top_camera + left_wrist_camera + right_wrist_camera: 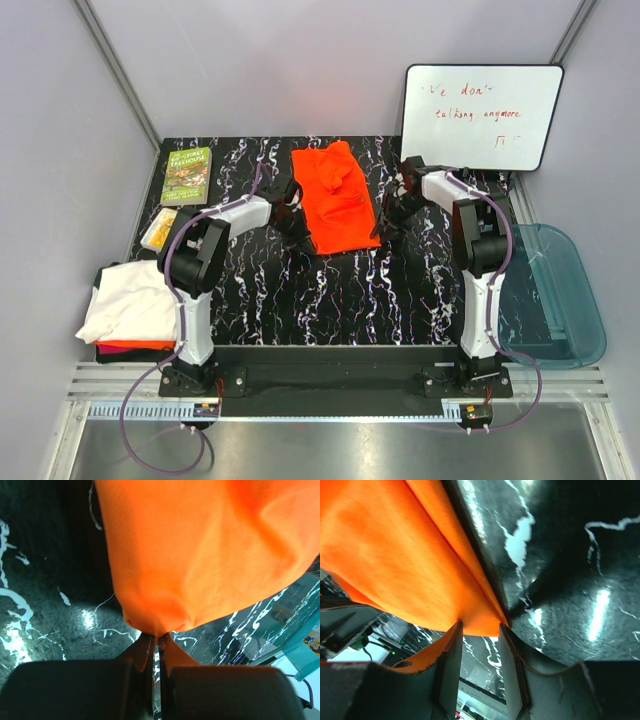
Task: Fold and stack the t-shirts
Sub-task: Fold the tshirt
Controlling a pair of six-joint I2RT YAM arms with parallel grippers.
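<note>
— Left gripper [156,639]: what has it got?
— Its fingers are pressed together on a bunched corner of the bright orange t-shirt [335,200], pinched right at the tips.
— And the right gripper [480,627]?
— Open around the opposite edge of the same shirt. A fold of cloth lies between its two parted fingertips, and a gap shows between the fingers further back.
— Where does that shirt lie?
— Toward the far middle of the black marbled table [330,290], rumpled, between the two arms.
— Other shirts?
— A white t-shirt [130,300] sits on a red-orange t-shirt [130,346] at the near left edge.
— And farther out?
— A green book [186,176] lies at the far left corner, a blue tub [560,290] sits beside the right edge, and a whiteboard [482,115] stands at the far right.
</note>
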